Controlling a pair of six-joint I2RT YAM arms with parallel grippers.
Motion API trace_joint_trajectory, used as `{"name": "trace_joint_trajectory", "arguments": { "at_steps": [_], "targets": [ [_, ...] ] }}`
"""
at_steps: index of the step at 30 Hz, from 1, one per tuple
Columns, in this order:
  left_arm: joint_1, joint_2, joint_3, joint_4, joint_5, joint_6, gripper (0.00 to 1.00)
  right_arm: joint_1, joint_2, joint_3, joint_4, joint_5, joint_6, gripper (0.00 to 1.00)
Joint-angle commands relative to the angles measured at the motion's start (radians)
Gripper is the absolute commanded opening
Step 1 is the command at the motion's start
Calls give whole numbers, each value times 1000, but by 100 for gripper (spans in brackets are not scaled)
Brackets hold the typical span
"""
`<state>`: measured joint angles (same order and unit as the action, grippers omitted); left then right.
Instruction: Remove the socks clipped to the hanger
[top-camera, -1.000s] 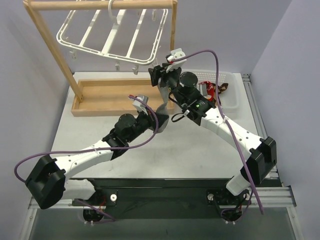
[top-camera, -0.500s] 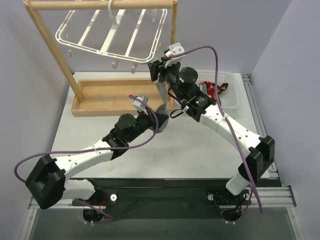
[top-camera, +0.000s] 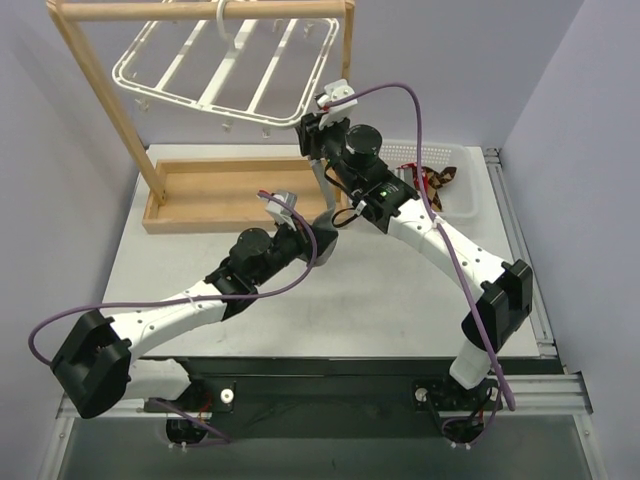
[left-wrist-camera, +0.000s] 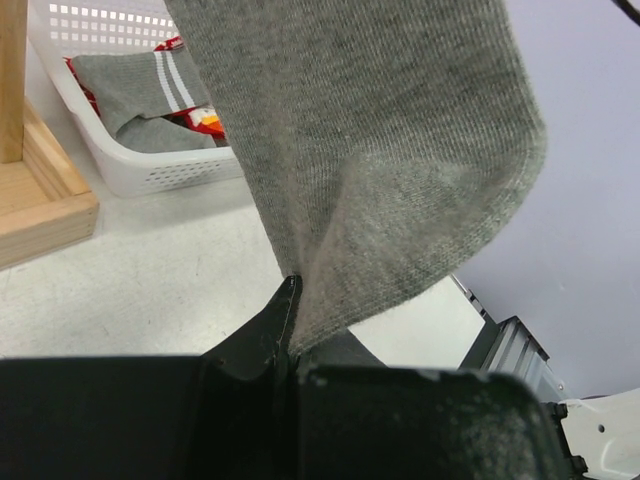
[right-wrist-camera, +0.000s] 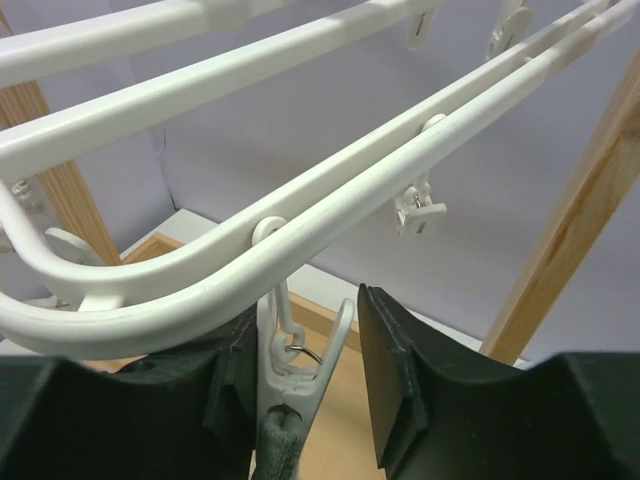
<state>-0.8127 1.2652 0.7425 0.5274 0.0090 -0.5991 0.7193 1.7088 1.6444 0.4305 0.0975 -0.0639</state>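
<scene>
Where the grey sock hangs: the grey sock (left-wrist-camera: 370, 150) drops from a clip (right-wrist-camera: 290, 380) at the near right corner of the white hanger (right-wrist-camera: 340, 185), and its lower end runs down into the left end effector (left-wrist-camera: 293, 345).
Left end effector: clenched on the sock's lower edge, the fabric pinched between dark fingers and fanning upward above them.
Right end effector: released, raised to the hanger's corner; the right end effector (right-wrist-camera: 305, 335) straddles the clip, one finger on each side, with a gap showing on the right-hand side.
Hanger: tilted, hooked over the top bar of the wooden rack (top-camera: 100, 90), which stands in a shallow wooden tray (top-camera: 220, 190).
Other socks: a grey striped sock (left-wrist-camera: 140, 85) lies on red fabric in the white perforated basket (left-wrist-camera: 150, 170); an argyle sock (top-camera: 440, 178) shows at the basket's right end.
Worktop: the pale, lightly speckled worktop (top-camera: 350, 290) carries the tray at the back left and the basket at the back right, just beside the tray.
Room: plain lilac walls (top-camera: 560, 80) close in on three sides.
Hard to make out: whether the left-hand finger touches the clip cannot be told. The sock's top is cut off at the bottom of the right wrist view, and its upper end leaves the frame in the left wrist view.
</scene>
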Motion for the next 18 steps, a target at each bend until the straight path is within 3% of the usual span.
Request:
{"name": "trace_joint_trajectory", "arguments": {
  "at_steps": [1,2,3,18],
  "targets": [
    [-9,10,28,40,20,-10,0,-6,-15,61,47,-1,-2,28],
    [-9,16,26,45,20,-11,0,-4,-14,66,37,1,-2,17],
    [-8,19,17,52,20,-13,0,-6,-12,75,28,10,-4,0],
    [-11,82,-20,20,20,-59,0,-11,-3,86,-9,-31,45,0]
  ]
}}
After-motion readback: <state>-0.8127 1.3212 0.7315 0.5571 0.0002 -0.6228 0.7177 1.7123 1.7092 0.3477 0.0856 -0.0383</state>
